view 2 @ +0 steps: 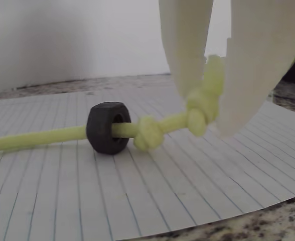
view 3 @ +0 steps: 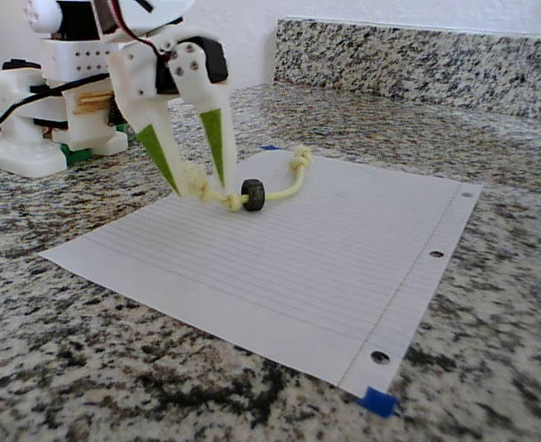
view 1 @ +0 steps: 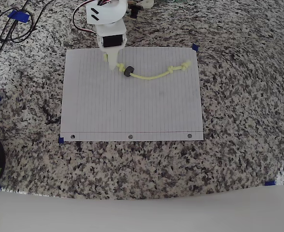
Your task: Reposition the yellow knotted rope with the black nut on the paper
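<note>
Broadly: granite countertop [view 1: 238, 159] across the whole overhead view, blue tape marks at its corners. Centred on it, the paper [view 1: 132, 111], lined, punched holes along the lower edge in the overhead view, flat and taped at the corners. At the upper left of the sheet, the gripper [view 1: 114, 64], white body, pointing down onto the paper's top edge region. Next in size, the yellow knotted rope [view 1: 154, 75]: lying on the upper part of the paper, long axis running roughly left to right in the overhead view with a shallow downward sag, one knotted end near the upper right corner of the sheet, the other end at the gripper. Jaws open around the left-end knot, as seen in the wrist view, fingers [view 2: 187, 45] either side of the knot and the knot still lying on the sheet. Smallest, the black nut [view 2: 107, 127], threaded on the rope just beside the left end, a second small knot between nut and jaws, nut resting on the paper. Judged from this: remaining rope length trailing to frame right of the jaws in the overhead view, so once gripped, any drag toward frame left or down likely to pull rope and nut along in line.
</note>
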### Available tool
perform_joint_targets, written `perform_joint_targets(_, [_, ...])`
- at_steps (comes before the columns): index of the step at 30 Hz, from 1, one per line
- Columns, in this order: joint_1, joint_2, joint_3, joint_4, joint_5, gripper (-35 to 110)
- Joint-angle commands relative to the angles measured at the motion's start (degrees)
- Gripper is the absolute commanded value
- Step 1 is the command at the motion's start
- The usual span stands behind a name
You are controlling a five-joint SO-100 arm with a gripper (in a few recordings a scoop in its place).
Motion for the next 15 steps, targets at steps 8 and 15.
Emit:
perform_joint_targets(8, [-2.99,-1.32,-1.67,0.97,-0.44,28])
perform_joint_targets(15, [-3.78,-1.41,-1.58,1.49,-0.44,32])
